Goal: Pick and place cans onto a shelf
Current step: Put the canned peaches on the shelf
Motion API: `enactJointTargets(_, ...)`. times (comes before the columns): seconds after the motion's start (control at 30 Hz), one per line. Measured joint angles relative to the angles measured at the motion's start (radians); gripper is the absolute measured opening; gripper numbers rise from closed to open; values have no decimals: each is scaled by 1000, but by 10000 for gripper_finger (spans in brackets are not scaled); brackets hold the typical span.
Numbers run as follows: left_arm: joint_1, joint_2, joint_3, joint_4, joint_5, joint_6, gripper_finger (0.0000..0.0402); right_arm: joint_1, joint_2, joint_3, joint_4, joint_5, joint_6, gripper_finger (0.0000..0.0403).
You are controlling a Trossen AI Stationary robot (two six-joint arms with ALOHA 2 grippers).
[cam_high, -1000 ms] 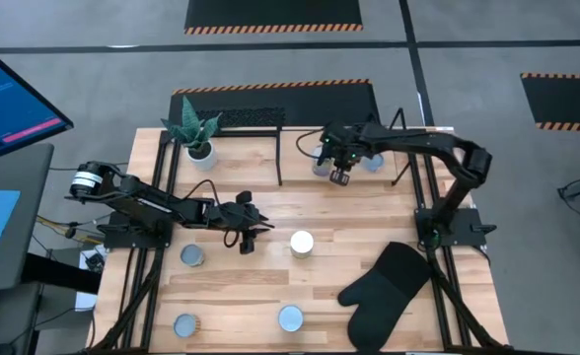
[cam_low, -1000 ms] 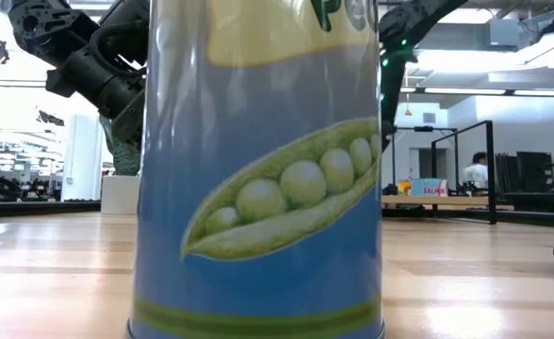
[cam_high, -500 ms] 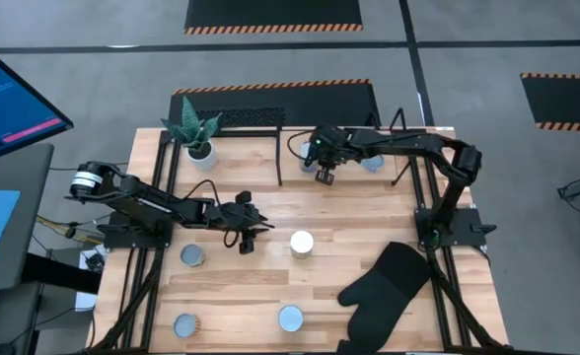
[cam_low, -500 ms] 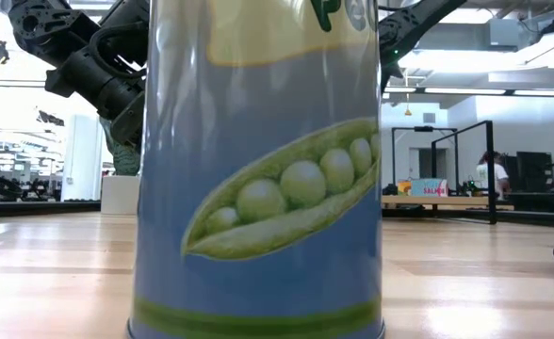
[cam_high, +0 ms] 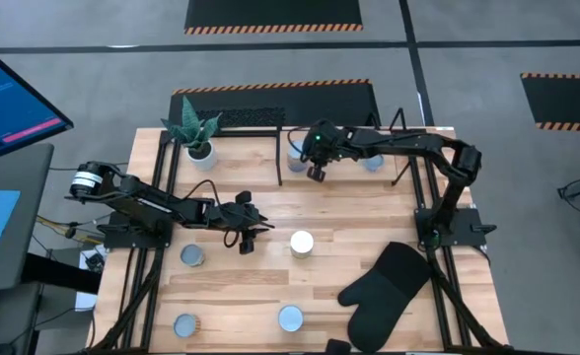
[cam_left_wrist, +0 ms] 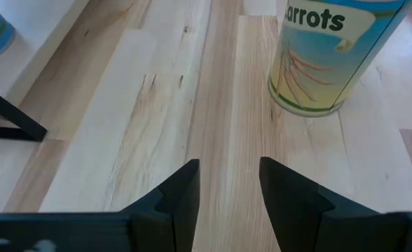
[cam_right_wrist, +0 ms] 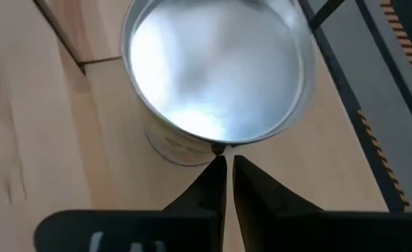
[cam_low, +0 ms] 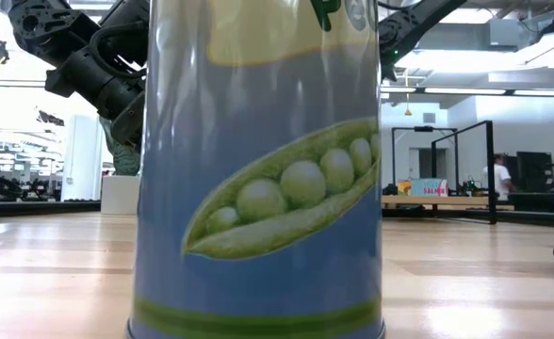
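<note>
My right gripper (cam_high: 316, 172) is shut, its tips right beside a silver-topped can (cam_high: 297, 153) that stands at the far middle of the table, next to a post of the black-bar shelf (cam_high: 279, 168). The right wrist view shows this can (cam_right_wrist: 216, 70) from above. My left gripper (cam_high: 246, 240) is open and empty, low over the table left of a white-topped can (cam_high: 302, 243); its wrist view shows that can's carrots label (cam_left_wrist: 332, 56) ahead of the open fingers (cam_left_wrist: 228, 168). Another can (cam_high: 374, 161) stands at the far right. My right gripper has its shut fingertips (cam_right_wrist: 220, 175) against the can's top rim (cam_right_wrist: 216, 147), on the side toward the table's right. The fingers come slanting down from the right. The can stands upright on the wood.
Pale blue cans stand at the near left (cam_high: 191, 256), (cam_high: 185, 324) and near middle (cam_high: 290, 318); the low view is filled by a peas can (cam_low: 258, 169). A potted plant (cam_high: 199, 148) stands far left. A black oven mitt (cam_high: 384, 291) lies near right.
My right gripper has gone toward the table's left edge along the far side, fingers shut. The silver-topped can has slid left ahead of it, upright, up to the shelf post.
</note>
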Motion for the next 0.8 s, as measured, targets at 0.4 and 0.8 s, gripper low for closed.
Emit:
enactJointTargets(0.4,0,0,0,0,0,-1,140,1,0,0,26,-17,0,51)
enactJointTargets(0.8,0,0,0,0,0,-1,140,38,0,0,-25,-155,-11,51)
